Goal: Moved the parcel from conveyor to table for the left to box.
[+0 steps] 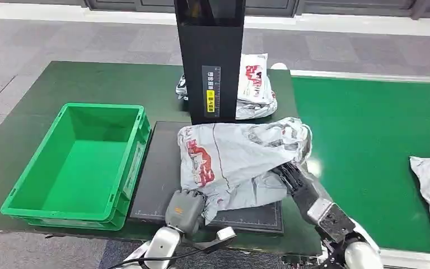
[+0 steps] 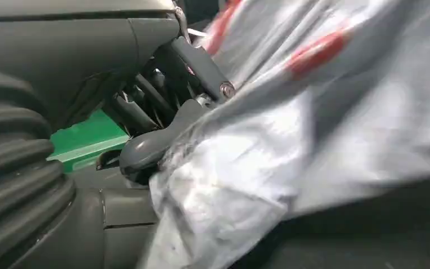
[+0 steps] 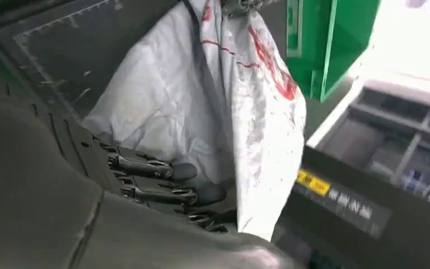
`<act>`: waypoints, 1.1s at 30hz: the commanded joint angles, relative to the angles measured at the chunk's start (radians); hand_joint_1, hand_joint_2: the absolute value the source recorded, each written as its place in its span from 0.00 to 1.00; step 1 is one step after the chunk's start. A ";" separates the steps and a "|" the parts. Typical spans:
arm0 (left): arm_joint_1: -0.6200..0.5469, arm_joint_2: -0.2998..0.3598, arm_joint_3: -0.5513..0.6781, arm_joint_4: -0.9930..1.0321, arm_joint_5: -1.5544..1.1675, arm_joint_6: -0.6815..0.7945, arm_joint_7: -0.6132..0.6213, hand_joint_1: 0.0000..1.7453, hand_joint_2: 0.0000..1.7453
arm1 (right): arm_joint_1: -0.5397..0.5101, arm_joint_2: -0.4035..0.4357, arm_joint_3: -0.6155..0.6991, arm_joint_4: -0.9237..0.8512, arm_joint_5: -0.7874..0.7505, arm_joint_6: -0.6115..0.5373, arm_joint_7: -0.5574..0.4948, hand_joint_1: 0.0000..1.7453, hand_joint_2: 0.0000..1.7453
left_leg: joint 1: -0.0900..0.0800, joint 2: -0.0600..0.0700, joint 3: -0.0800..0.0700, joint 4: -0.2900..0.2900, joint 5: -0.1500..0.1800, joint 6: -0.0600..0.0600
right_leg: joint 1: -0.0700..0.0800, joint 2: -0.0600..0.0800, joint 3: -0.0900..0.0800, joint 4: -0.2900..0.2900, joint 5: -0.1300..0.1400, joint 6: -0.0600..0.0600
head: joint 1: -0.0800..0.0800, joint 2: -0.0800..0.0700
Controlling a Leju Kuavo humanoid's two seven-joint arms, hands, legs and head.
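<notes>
Parcel [image 1: 232, 159] held up crumpled over the dark mat [image 1: 157, 185] on the table [image 1: 50, 84], just beside the green box [image 1: 81, 162]. Left hand [image 1: 186, 206] pinching its near corner, thumb [image 2: 145, 151] pressed against the plastic, probably ready to drag it toward the box. Right hand [image 1: 294, 178] touching the right edge with fingers [image 3: 162, 171] stretched against the plastic; grip there impossible to tell, likely just steadying for handover.

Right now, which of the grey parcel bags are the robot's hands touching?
The grey parcel bag over the black mat, between left hand and right hand; the others lie behind the black post and on the conveyor.
</notes>
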 commanded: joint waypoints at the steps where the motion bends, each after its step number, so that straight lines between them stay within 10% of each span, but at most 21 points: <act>1: 0.039 0.039 0.054 -0.032 -0.056 -0.037 0.001 1.00 1.00 | 0.165 0.050 -0.274 -0.156 0.050 0.022 -0.083 0.00 0.00 | -0.001 -0.003 0.001 -0.001 0.000 0.000 | -0.001 -0.001 0.001 -0.001 -0.001 0.000 | 0.000 0.000; 18: 0.054 0.003 0.098 -0.063 -0.056 -0.022 -0.036 1.00 1.00 | 0.129 0.100 -0.350 -0.028 0.117 0.116 -0.066 0.00 0.00 | 0.000 0.000 0.002 -0.004 0.000 0.002 | -0.001 0.003 0.002 -0.004 0.001 0.000 | 0.000 0.000; 19: 0.056 -0.014 0.126 -0.071 -0.056 0.007 -0.050 0.65 1.00 | 0.107 0.102 -0.342 0.001 0.119 0.124 -0.059 0.00 0.00 | 0.000 0.002 0.002 -0.002 0.000 0.001 | -0.001 0.003 0.002 -0.003 0.001 0.000 | 0.000 0.000; 20: 0.068 -0.040 0.177 -0.093 -0.056 0.058 -0.094 0.04 1.00 | 0.081 0.107 -0.328 0.040 0.115 0.128 -0.044 0.00 0.00 | 0.000 0.003 0.002 -0.001 -0.001 0.001 | 0.000 0.004 0.001 -0.002 0.001 0.000 | 0.000 0.000; 33: 0.094 -0.138 0.312 -0.169 0.127 0.308 -0.329 0.00 1.00 | -0.310 0.149 -0.145 0.545 -0.035 -0.016 0.188 0.00 0.00 | 0.000 0.014 -0.006 -0.005 0.002 0.002 | -0.001 0.016 -0.001 -0.004 0.007 0.000 | 0.000 0.000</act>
